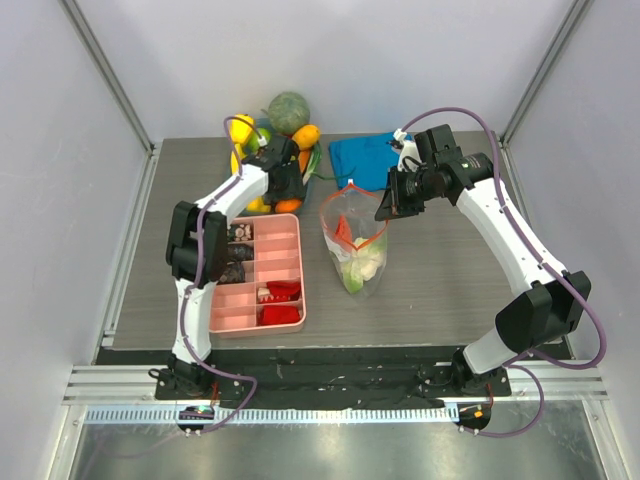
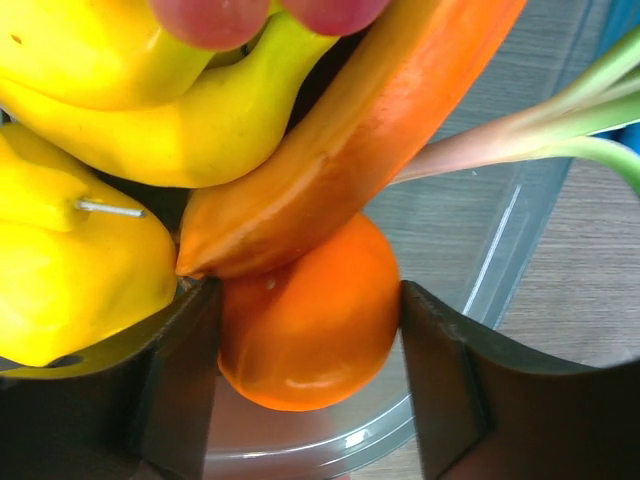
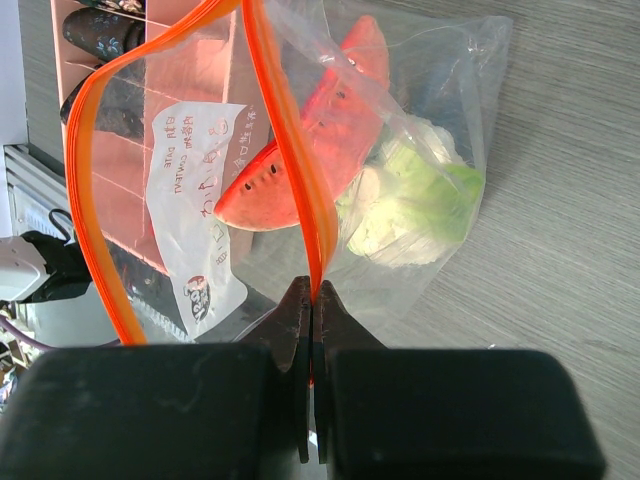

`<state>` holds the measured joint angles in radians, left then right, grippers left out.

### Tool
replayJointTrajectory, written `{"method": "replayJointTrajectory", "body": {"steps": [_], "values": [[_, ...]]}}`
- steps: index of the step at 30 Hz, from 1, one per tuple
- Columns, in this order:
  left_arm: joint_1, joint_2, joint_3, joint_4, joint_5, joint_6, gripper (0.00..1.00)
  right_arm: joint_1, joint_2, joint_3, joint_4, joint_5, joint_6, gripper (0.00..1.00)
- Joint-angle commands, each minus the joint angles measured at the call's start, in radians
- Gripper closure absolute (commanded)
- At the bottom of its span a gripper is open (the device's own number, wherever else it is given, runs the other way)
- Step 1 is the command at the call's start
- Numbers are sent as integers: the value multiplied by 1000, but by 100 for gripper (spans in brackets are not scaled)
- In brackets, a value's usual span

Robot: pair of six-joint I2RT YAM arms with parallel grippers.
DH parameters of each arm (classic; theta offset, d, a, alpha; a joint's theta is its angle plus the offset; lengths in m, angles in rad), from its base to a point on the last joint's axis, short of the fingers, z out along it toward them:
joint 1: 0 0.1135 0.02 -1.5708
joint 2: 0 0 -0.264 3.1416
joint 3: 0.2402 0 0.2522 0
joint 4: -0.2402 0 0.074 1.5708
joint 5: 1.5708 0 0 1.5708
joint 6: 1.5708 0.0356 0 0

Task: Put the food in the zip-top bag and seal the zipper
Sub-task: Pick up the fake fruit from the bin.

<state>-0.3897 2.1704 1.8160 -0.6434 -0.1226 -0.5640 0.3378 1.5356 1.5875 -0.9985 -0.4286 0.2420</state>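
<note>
My left gripper is down in the food pile at the back, its fingers pressed on both sides of an orange. A carrot lies on top of the orange, with yellow bananas and a lemon beside it. In the top view this gripper is at the pile's front. My right gripper is shut on the orange-red zipper of the clear zip-top bag. It holds the mouth up and open. A watermelon slice and green leaves lie inside.
The food sits in a clear dish. A pink compartment tray lies left of the bag. A folded blue cloth lies behind the bag. A green round fruit stands at the back of the pile.
</note>
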Motion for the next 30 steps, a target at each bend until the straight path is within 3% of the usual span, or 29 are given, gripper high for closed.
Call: {"method": "replayJointTrajectory", "body": {"steps": [1, 4, 14, 19, 23, 30], "values": [[5, -56, 25, -13, 5, -2, 38, 4, -26, 19, 23, 1, -4, 99], [5, -139, 25, -32, 14, 10, 49, 4, -25, 19, 23, 1, -7, 99], [-3, -333, 65, -78, 66, 67, 50, 4, -9, 29, 28, 4, -3, 99], [-15, -408, 95, -70, 266, 32, 50, 3, -8, 34, 29, 13, -4, 99], [-86, -500, 89, -10, 380, -7, 49, 3, -5, 31, 29, 11, 2, 99], [-247, -534, 71, 28, 374, 12, 46, 4, -2, 35, 29, 22, 2, 99]]}}
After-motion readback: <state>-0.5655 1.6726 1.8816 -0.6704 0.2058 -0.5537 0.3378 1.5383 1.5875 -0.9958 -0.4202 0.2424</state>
